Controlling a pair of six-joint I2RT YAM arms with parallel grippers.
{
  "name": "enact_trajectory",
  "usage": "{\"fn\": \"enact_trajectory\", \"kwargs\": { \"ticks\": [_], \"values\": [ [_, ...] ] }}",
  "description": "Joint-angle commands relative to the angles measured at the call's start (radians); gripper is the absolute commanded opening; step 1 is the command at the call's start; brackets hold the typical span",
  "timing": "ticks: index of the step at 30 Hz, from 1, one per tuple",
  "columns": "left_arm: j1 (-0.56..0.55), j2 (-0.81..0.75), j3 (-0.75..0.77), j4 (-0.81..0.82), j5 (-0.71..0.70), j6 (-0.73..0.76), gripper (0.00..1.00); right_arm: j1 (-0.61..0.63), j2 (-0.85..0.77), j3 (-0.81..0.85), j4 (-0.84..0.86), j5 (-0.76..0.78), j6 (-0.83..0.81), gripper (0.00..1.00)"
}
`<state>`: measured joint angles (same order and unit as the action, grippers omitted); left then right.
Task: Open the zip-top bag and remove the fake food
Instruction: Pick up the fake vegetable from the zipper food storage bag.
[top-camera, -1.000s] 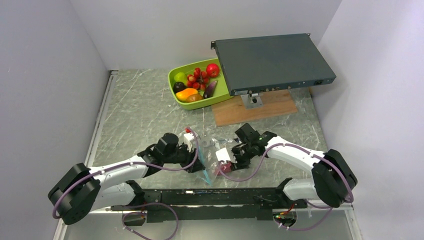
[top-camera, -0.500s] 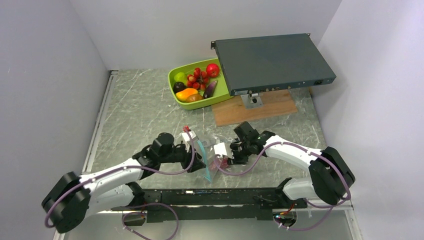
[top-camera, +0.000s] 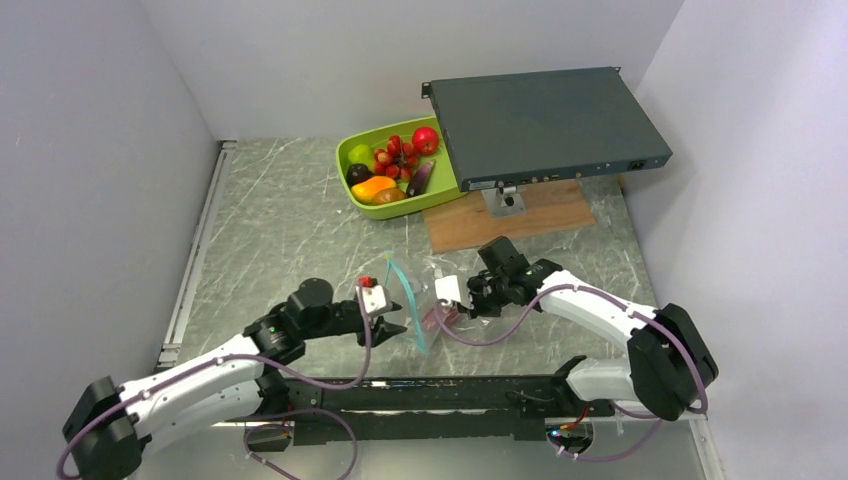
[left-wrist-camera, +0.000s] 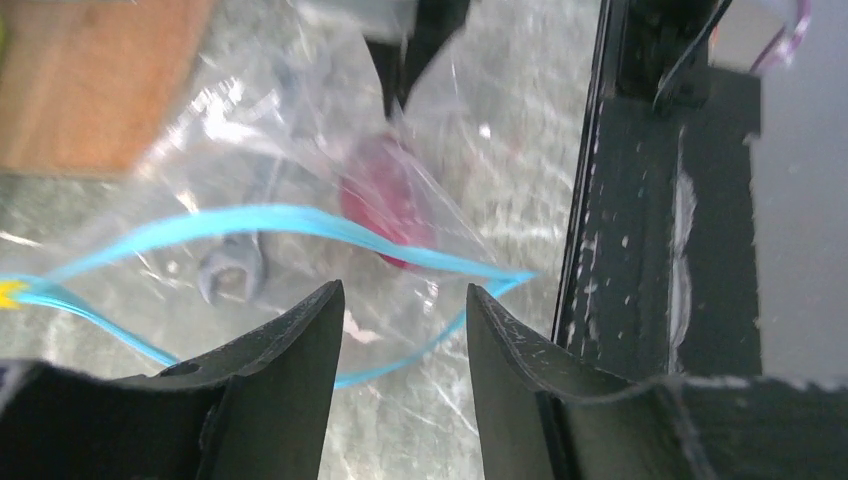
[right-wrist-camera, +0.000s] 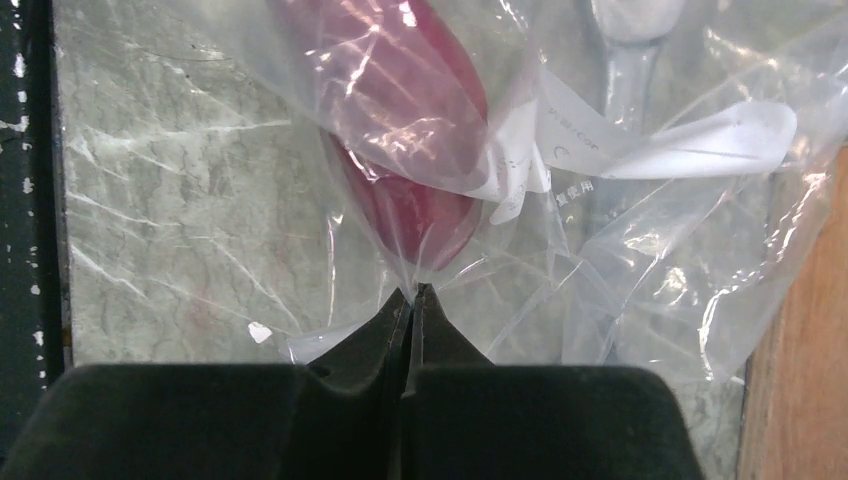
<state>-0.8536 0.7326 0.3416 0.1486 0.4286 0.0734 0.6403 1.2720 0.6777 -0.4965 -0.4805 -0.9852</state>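
The zip-top bag (top-camera: 415, 300) lies on the marble table between my two grippers, its blue zip strip (left-wrist-camera: 250, 220) parted into an open loop. Inside it are a red piece of fake food (right-wrist-camera: 400, 130) and a grey wrench (left-wrist-camera: 235, 270). My right gripper (right-wrist-camera: 412, 290) is shut on a pinch of the bag's clear film just below the red piece; from above, the right gripper (top-camera: 443, 306) sits at the bag's right side. My left gripper (left-wrist-camera: 400, 290) is open with nothing between its fingers, a little short of the zip mouth, and shows in the top view as the left gripper (top-camera: 393, 328).
A lime-green tray (top-camera: 342, 160) with several plastic fruits stands at the back. Right of it, a dark flat device (top-camera: 545, 120) rests on a wooden board (top-camera: 520, 222). A black rail (top-camera: 440, 388) runs along the near edge. A white paper slip (right-wrist-camera: 690, 140) lies in the bag.
My right gripper has closed onto the bag's film. My left arm has raised and turned its gripper beside the bag. The zip mouth now stands more open.
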Motion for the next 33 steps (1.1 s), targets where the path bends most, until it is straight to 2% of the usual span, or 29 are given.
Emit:
{"fn": "enact_trajectory", "kwargs": {
  "ticks": [1,6,9,16,17,20,22,26,33],
  "values": [
    [-0.06,0.142,0.051,-0.073,-0.114,0.175,0.51,-0.01,-0.027,0.013,0.025,-0.024,-0.033,0.0],
    [-0.078,0.222,0.089,-0.067,-0.205,0.252,0.44,-0.01,-0.027,0.008,0.015,-0.036,-0.049,0.0],
    [-0.085,0.181,0.074,-0.023,-0.254,0.291,0.44,-0.009,-0.025,0.006,0.011,-0.042,-0.059,0.0],
    [-0.085,0.053,-0.018,0.13,-0.269,0.323,0.43,-0.01,-0.03,0.01,-0.011,-0.076,-0.083,0.0],
    [-0.085,0.059,-0.02,0.134,-0.272,0.328,0.42,-0.009,-0.033,0.012,-0.02,-0.089,-0.089,0.0],
    [-0.085,0.115,-0.003,0.113,-0.271,0.355,0.3,-0.01,-0.039,0.015,-0.042,-0.126,-0.106,0.0],
    [-0.085,0.163,0.021,0.084,-0.282,0.37,0.27,-0.011,-0.045,0.016,-0.047,-0.134,-0.109,0.0],
    [-0.086,0.217,0.03,0.08,-0.275,0.393,0.28,-0.016,-0.058,0.013,-0.046,-0.137,-0.113,0.0],
    [-0.087,0.319,0.045,0.139,-0.165,0.431,0.34,-0.016,-0.062,0.005,-0.052,-0.156,-0.147,0.0]
  ]
}}
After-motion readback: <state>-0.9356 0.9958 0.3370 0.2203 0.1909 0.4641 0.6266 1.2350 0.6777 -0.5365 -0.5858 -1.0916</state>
